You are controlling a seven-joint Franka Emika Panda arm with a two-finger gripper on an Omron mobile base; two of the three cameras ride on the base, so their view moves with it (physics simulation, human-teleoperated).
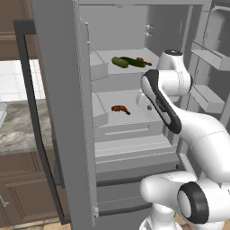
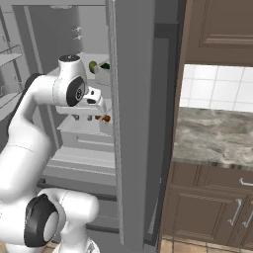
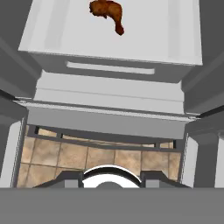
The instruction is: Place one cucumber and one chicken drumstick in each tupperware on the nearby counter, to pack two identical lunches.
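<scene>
On the fridge's upper shelf lie a stubby light green cucumber (image 1: 119,62), a longer dark green cucumber (image 1: 134,62) and a chicken drumstick (image 1: 143,60). A second drumstick (image 1: 120,109) (image 3: 107,11) rests alone on the middle shelf. My gripper (image 2: 85,117) hangs inside the fridge in front of that middle shelf, fingers pointing down, slightly apart, with nothing between them. It stands short of the drumstick (image 2: 105,118), not touching it. The counter (image 2: 212,133) runs to the right of the fridge. A pale sliver at the left edge may be a tupperware (image 1: 2,114).
The open fridge door (image 1: 63,112) stands tall on the left of the arm, and another door panel (image 2: 133,118) on the right. Door bins (image 1: 206,96) jut out at the right. A pull-out drawer (image 3: 109,92) sits below the middle shelf, with tiled floor beneath.
</scene>
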